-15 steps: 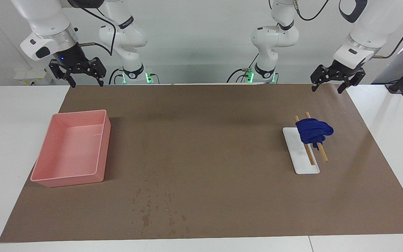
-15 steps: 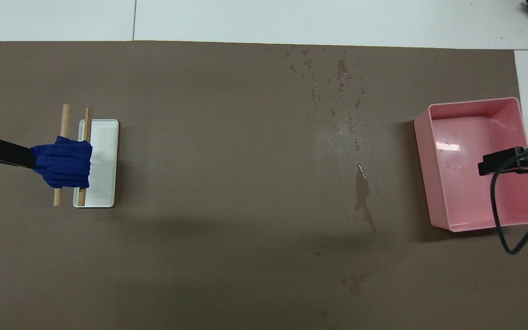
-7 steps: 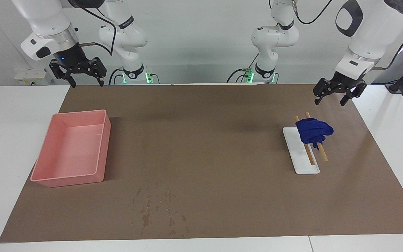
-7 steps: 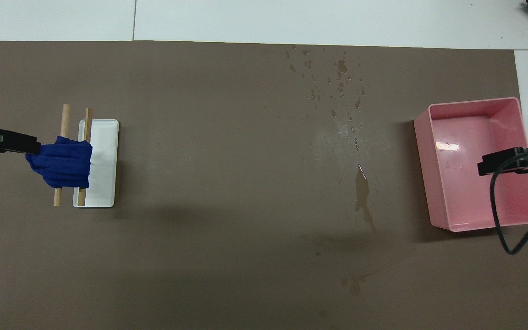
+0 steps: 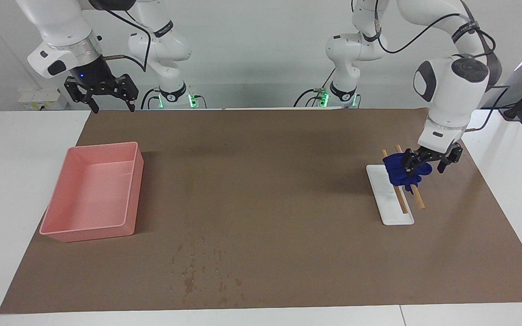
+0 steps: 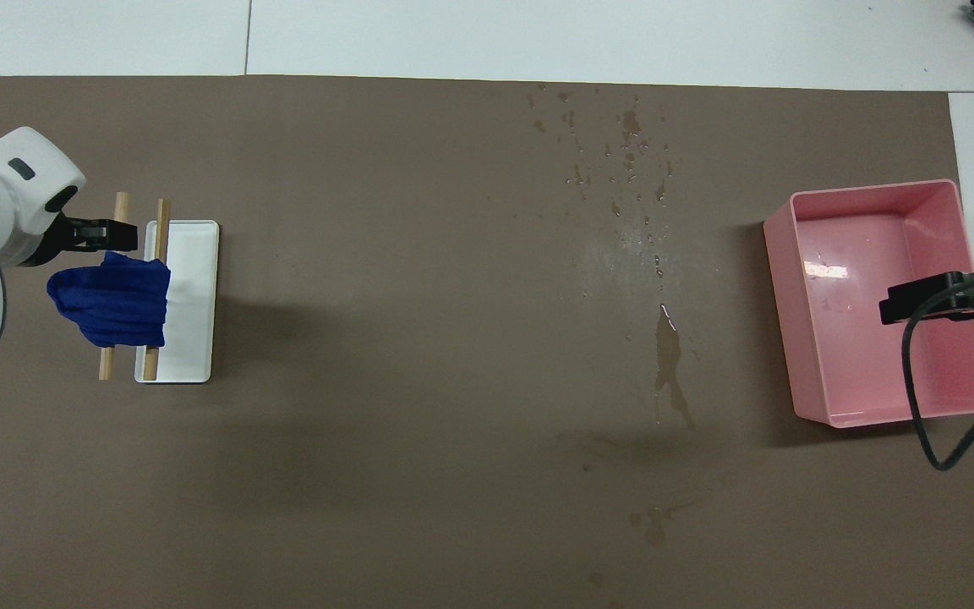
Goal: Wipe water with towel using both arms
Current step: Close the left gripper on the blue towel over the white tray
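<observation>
A crumpled blue towel [image 5: 401,168] [image 6: 115,300] hangs over two wooden sticks [image 5: 418,198] [image 6: 122,210] that lie across a white tray [image 5: 390,201] [image 6: 193,338] toward the left arm's end of the table. My left gripper [image 5: 425,170] [image 6: 102,244] is coming down above the towel, open, its fingers not yet astride the towel's outer end. Water [image 5: 193,271] [image 6: 669,364] lies as drops and a small puddle on the brown mat. My right gripper [image 5: 100,94] [image 6: 918,306] waits open, high over the pink bin's end of the table.
A pink bin [image 5: 57,233] [image 6: 779,279] stands toward the right arm's end. The brown mat [image 5: 265,181] [image 6: 385,296] covers most of the white table. A black cable [image 6: 918,406] loops from the right arm over the bin's corner.
The left arm has come down from high above the mat's edge toward the towel, its gripper still open. The right arm, towel and bin have not moved.
</observation>
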Motion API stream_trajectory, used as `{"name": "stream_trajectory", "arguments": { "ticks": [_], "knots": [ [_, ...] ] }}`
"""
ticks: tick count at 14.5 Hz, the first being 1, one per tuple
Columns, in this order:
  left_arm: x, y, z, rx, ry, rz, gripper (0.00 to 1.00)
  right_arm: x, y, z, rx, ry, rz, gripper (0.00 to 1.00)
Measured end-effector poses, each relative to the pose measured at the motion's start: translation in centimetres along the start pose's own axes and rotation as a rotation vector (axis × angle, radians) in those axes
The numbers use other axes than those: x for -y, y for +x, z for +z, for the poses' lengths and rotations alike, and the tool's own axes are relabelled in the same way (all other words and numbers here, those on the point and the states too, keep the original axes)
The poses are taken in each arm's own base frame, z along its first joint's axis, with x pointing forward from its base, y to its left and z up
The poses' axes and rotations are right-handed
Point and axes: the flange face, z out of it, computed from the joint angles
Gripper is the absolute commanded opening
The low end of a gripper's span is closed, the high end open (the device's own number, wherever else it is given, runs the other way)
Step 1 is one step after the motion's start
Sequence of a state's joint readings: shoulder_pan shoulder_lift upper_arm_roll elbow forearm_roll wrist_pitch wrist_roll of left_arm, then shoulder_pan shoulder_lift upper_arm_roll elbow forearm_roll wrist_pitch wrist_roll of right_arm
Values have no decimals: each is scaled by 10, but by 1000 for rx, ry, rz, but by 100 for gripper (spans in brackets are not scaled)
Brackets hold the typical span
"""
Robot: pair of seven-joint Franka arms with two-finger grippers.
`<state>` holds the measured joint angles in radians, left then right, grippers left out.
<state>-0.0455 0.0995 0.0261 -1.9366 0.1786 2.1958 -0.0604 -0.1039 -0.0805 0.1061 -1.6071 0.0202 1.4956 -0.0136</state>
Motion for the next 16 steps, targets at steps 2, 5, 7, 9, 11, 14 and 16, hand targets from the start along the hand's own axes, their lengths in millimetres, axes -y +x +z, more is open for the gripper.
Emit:
{"name": "stream_trajectory", "arguments": {
  "ticks": [2, 5, 7, 9, 11, 14, 16],
  "knots": [
    [-2, -9, 17, 13, -2, 3, 89, 4, 0, 0, 0, 0, -7, 100],
    [-1, -13, 15, 14, 0, 2, 57, 11, 0, 0, 0, -1, -21, 100],
    [0, -14, 13, 13, 1, 0, 34, 13, 0, 0, 0, -1, -25, 100],
    [0, -15, 13, 25, 2, -1, 8, 14, 0, 0, 0, -1, -27, 100],
    [-4, -16, 10, 29, 1, 0, 0, 14, 0, 1, 1, -1, -27, 100],
    [-1, -18, 8, 42, 3, -9, 0, 14, 0, 2, 4, -1, -27, 100],
    [0, -19, 7, 62, 6, -11, 0, 14, 0, 2, 5, -1, -27, 100]
  ]
}}
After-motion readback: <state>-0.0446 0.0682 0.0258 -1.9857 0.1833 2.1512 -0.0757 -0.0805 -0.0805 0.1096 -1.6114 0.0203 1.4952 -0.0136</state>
